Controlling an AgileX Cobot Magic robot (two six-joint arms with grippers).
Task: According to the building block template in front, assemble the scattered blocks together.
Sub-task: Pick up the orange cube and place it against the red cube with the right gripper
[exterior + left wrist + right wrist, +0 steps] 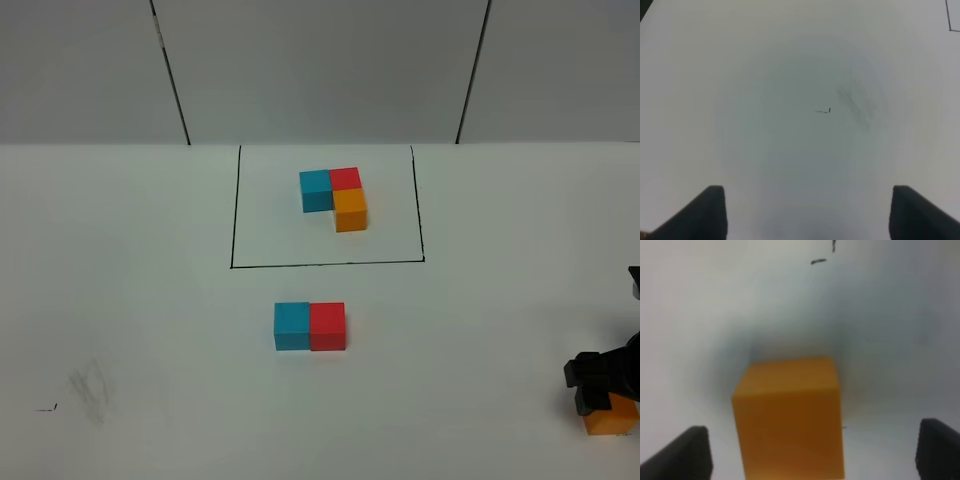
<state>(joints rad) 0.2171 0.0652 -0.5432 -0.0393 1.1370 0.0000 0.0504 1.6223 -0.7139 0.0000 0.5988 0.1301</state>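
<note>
Sitting flush side by side near the desk's middle, the blue cube (291, 326) and red cube (327, 326) are plain, matte, sharp-edged blocks. The orange cube (790, 415) rests at the near right, between the spread, non-touching fingers of the right end effector (812, 455). The left end effector (807, 215) gapes too, over bare surface. Farther back, the L-shaped building block template (335, 198) lies inside a thin black rectangle (327, 265). The desk (150, 300) is smooth white, faintly smudged; grey panelled walls (320, 60) stand behind.
</note>
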